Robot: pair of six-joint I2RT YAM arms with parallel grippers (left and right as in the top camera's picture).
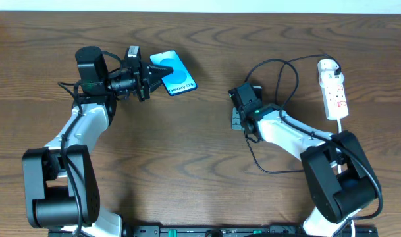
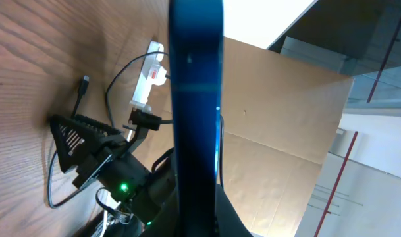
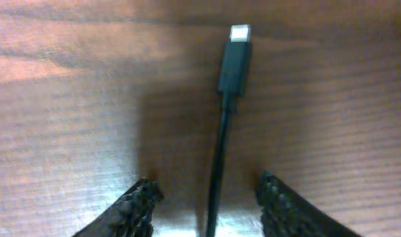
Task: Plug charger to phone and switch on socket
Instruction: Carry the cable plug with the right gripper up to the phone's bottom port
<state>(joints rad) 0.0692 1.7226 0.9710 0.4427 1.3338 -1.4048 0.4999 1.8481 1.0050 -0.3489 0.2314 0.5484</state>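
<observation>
Left gripper [image 1: 159,70]: clamped on the middle of the phone's left long side; jaws narrow, held apart only by the phone's body.
Phone [image 1: 174,72]: above the upper left area of the wooden table [image 1: 200,151]. Its blue-cyan screen faces the overhead camera, "Galaxy S25" text is legible, and its long axis lies diagonally. The left wrist view shows it edge-on as 1 vertical blue band.
Phone contact with table: none, it is held in the air.
Right gripper [image 3: 208,185]: half open and closing. Its 2 textured fingers [image 3: 131,210] spread to either side of the cable, and neither touches it.
Charger cable [image 3: 216,158]: lies on the table and runs between the right fingers and out past them.
Connector tip [image 3: 235,60]: black body with a pale metal end, flat on the wood just ahead of the right gripper, pointing away from it. It is well apart from the phone.
Cable routing: black loops lie on the table near the right gripper and lead to the upper end of the power strip.
Power strip [image 1: 334,89]: white with red markings, at the upper right of the table, well apart from the phone and from both grippers.
Switch position: too small to tell.
</observation>
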